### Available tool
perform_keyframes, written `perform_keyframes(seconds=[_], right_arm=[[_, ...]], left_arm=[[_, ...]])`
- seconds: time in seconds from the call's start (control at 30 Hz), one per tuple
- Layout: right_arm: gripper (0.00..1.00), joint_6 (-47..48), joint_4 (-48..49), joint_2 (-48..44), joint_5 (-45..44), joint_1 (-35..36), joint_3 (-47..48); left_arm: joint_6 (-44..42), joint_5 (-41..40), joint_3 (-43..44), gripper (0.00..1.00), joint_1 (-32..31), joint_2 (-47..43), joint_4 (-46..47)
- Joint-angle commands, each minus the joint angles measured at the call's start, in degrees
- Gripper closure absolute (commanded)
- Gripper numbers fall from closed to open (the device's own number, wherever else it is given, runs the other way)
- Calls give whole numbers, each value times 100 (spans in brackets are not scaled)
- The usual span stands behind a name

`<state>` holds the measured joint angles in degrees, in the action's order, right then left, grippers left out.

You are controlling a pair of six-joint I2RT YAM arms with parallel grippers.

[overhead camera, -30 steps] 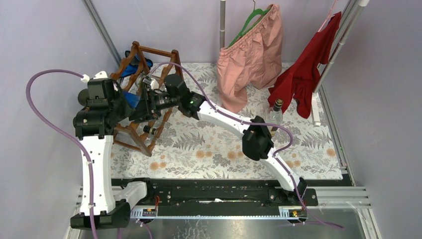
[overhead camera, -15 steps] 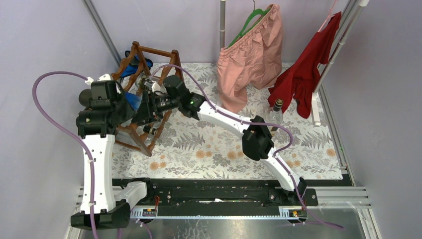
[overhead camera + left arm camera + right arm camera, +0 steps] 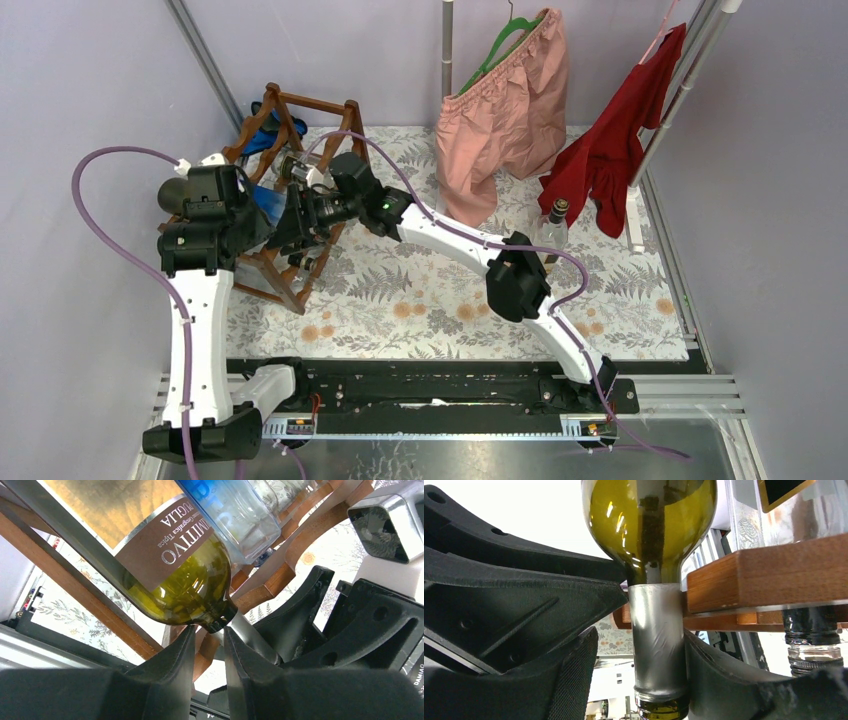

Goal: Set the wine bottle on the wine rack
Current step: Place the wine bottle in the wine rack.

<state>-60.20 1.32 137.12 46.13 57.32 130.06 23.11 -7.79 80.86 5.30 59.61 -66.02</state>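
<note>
Seating step, nearly done by my reading: the wine bottle (image 3: 170, 575) lay across the wine rack (image 3: 300, 110) at the table's (image 3: 440, 300) far left, beside a clear bottle (image 3: 240, 515). The left fingers (image 3: 177, 655) only touched its neck. The right fingers (image 3: 574, 610) flanked the foil; I cannot tell whether they gripped. Next, both should come away cleanly.

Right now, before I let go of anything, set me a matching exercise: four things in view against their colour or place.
1. wine bottle
2. wine rack
3. shorts
4. clear bottle

A. pink, on a hanger
B. upright beside the red garment
C. reddish-brown wood, back left
D. green glass, silver foil neck

Pairs: 1-D, 2-C, 3-A, 4-B.
</note>
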Motion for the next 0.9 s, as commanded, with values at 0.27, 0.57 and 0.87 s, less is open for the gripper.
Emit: perform_keyframes(seconds=[0.27, 0.57, 0.87], right_arm=[[36, 31, 353, -385, 440, -54, 99], [32, 105, 341, -325, 449, -96, 103], [30, 144, 330, -312, 489, -111, 101]], left_arm=[[-176, -438, -344, 66, 27, 156, 490], [-240, -596, -465, 65, 27, 197, 631], [-385, -770, -451, 65, 37, 299, 669]])
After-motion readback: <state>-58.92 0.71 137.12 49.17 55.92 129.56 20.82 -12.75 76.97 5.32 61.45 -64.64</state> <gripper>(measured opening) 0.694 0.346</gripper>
